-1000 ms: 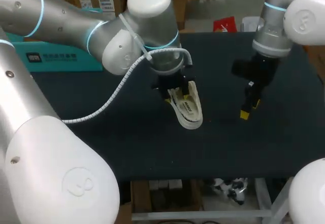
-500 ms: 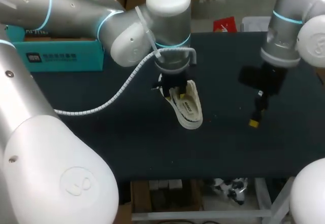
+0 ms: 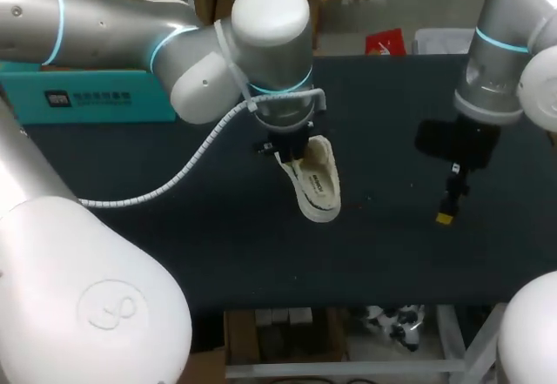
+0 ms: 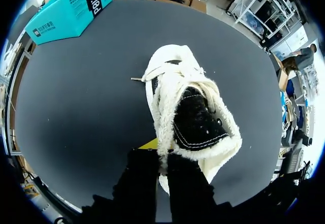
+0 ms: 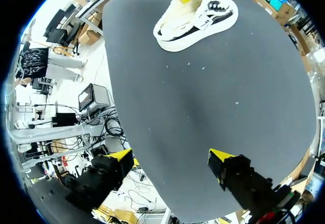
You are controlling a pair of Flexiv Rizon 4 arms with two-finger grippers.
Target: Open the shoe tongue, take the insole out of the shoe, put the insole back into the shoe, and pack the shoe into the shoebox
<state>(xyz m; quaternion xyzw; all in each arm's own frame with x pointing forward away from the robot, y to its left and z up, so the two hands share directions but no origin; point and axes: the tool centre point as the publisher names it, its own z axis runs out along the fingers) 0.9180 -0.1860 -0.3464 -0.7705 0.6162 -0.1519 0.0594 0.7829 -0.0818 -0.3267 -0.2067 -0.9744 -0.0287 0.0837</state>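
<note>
The shoe (image 3: 317,182) is found near the middle of the table (image 3: 191,236). In the head view its long axis is laid from 11 to 5 o'clock, with the heel pointed to 5 o'clock. Its fleece-lined rim at the 11 o'clock end is clenched by the left claw (image 4: 162,160). The right claw (image 5: 170,158) is held spread wide over the table at 3 o'clock, with nothing grasped. The shoebox (image 3: 96,97) at 10 o'clock is partly covered by the left arm (image 3: 130,27). The insole can be made out.
</note>
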